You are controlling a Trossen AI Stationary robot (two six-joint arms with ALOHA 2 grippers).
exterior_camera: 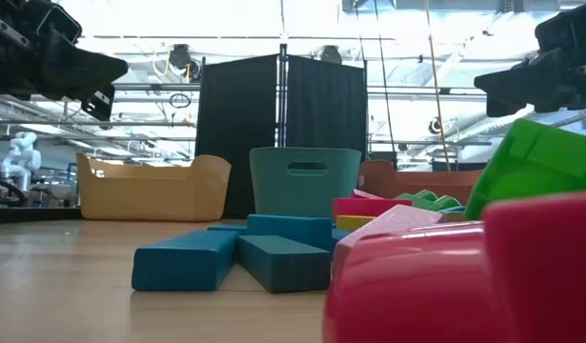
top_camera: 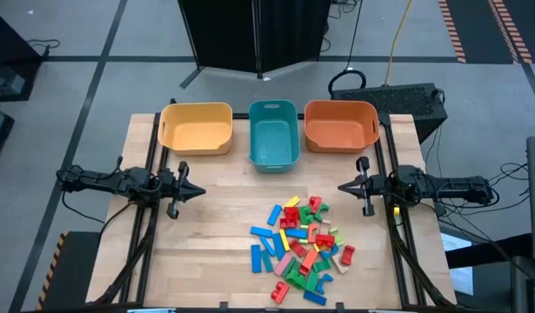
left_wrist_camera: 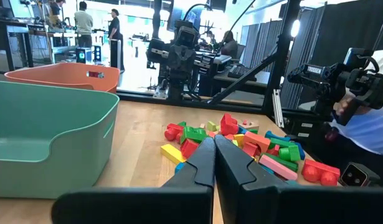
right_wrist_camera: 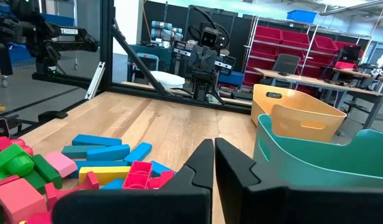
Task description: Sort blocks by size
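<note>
High view: the wooden worktop [top_camera: 206, 243] carries three bins in a row along its far edge, a yellow bin [top_camera: 196, 127] toward the left corner, a teal bin [top_camera: 274, 133] at the middle, an orange bin [top_camera: 340, 125] toward the right corner. The blocks [top_camera: 300, 248] lie in one loose heap near the front edge, right of centre, none inside a bin. The left hand [top_camera: 196, 190] hangs at the left edge and the right hand [top_camera: 345, 186] at the right edge, each with fingers pressed together and holding nothing, both well apart from the heap. Low view: blue bars [exterior_camera: 235, 257] lie flat on the wood in front of the teal bin, with pink and green pieces close to the lens. Left wrist view: the closed fingers [left_wrist_camera: 207, 163] point across the worktop at the heap, with the teal bin beside them. Right wrist view: the closed fingers [right_wrist_camera: 203, 167] point past the blue bars, with the teal and yellow bins to one side.
</note>
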